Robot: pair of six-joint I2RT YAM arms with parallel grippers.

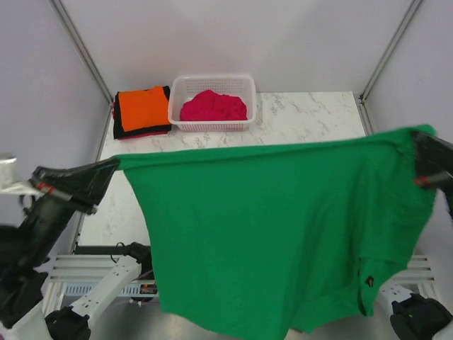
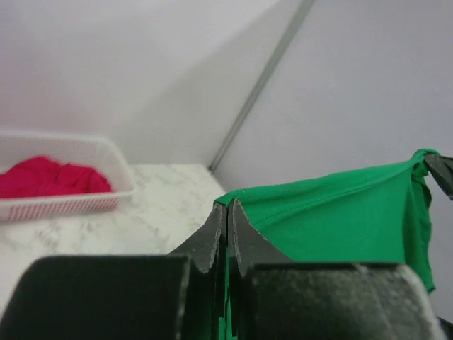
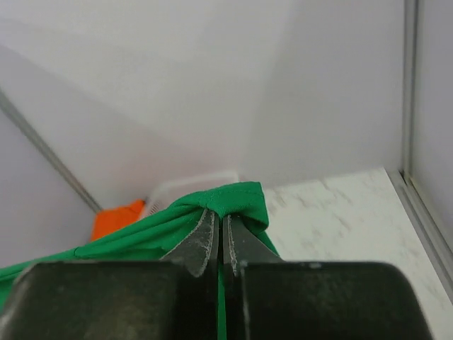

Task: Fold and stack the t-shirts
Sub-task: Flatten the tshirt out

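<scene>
Holding green t-shirt (image 1: 283,227) aloft, spread wide between left jaws and right jaws

A: Where is the hanging t-shirt (image 1: 283,212)?
B: In front, between left gripper (image 2: 226,209) and right gripper (image 3: 219,219). Behind it, on the table (image 1: 311,120), a basket (image 1: 212,126) holds another t-shirt (image 1: 212,106); folded t-shirts (image 1: 141,110) lie left of it.

Plain white walls (image 1: 233,35) on three sides, grey metal posts (image 1: 81,46) in back corners, white marble-pattern table (image 1: 304,120), soft even light.
</scene>
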